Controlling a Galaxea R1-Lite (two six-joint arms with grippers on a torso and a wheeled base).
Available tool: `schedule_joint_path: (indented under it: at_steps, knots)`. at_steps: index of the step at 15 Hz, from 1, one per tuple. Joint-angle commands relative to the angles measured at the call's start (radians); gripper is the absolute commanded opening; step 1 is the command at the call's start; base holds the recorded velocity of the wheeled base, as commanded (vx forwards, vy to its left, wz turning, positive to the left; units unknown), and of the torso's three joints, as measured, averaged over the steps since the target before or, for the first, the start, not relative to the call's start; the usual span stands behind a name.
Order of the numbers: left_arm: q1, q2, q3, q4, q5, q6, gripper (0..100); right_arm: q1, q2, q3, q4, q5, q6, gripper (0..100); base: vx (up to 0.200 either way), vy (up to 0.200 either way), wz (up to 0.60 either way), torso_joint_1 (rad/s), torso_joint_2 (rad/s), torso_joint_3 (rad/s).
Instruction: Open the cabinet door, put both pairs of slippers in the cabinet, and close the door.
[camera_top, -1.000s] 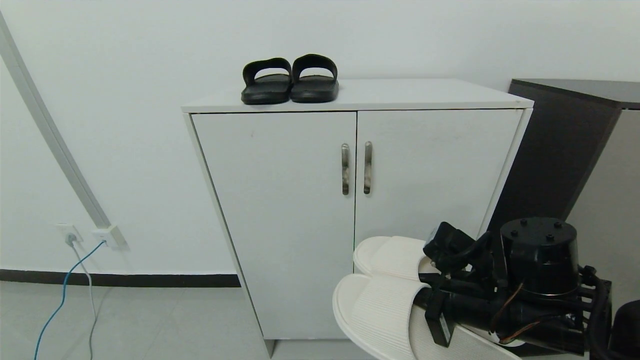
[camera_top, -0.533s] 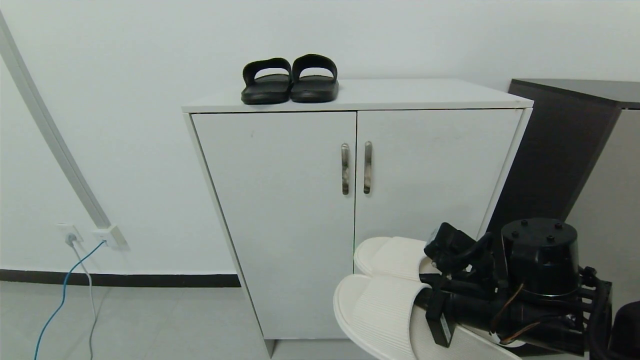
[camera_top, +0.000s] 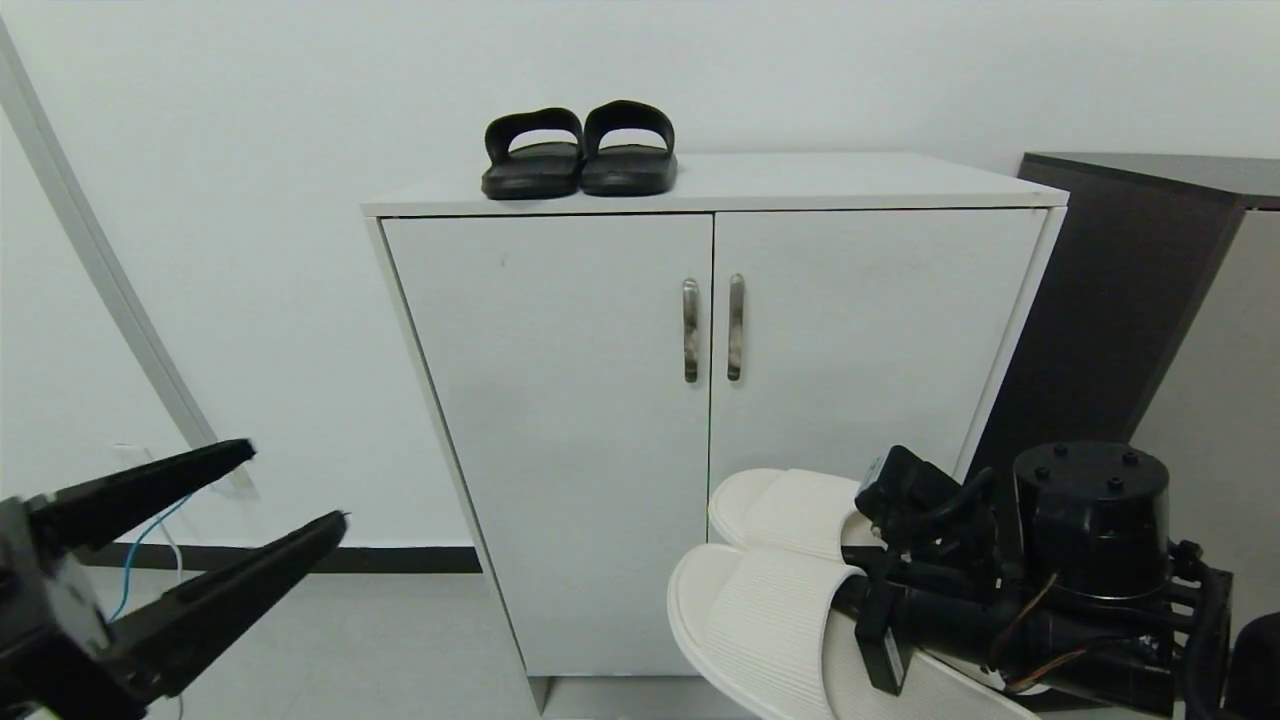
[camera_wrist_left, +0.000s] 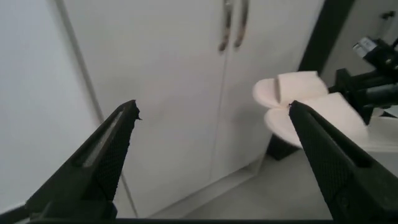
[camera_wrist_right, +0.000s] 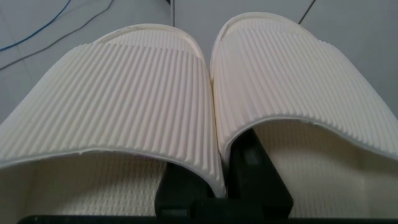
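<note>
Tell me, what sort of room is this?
Probably a home entryway, or a room staged as one: a white two-door cabinet against a bare wall, black slippers on its top, and white slippers held in front.

The left gripper (camera_top: 297, 482) is matte black. Its two long flat fingers (camera_top: 230, 585) widen from narrow, blunt tips towards a blocky black body behind them, and one tip carries a small notch. The right gripper (camera_top: 862, 590) is black as well. Behind its fingers stands a round, drum-shaped black housing (camera_top: 1090, 510) with several small screws (camera_top: 1045, 450) set in its flat top. Thin orange-brown wires (camera_top: 1030, 600) loop between that housing and the finger base. A thicker black cable (camera_top: 950, 497) curves above the finger base, and a small rectangular black block (camera_top: 880, 650) hangs just under it.
</note>
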Motion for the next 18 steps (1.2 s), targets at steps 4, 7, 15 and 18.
schedule_joint_path:
  at_steps: [4,7,15,18]
  knots:
    - [-0.272,0.436,-0.154,-0.244,-0.006,-0.023,100,0.003,0.017,0.010,0.002,0.004,0.000,0,0.000,0.000,0.00,0.000,0.00,0.000]
    - [-0.358,0.583,-0.259,-0.334,-0.006,-0.091,100,0.006,0.020,0.015,0.002,0.004,0.000,0,0.000,0.000,0.00,0.000,0.00,0.000]
    - [-0.380,0.839,-0.639,-0.323,-0.229,-0.314,100,0.026,0.020,0.026,-0.001,0.004,-0.001,0,0.000,0.000,0.00,0.000,0.00,0.000]
    - [-0.372,0.921,-0.770,-0.285,-0.247,-0.396,100,0.025,0.021,0.029,-0.001,0.002,-0.001,0,0.000,0.000,0.00,0.000,0.00,0.000]
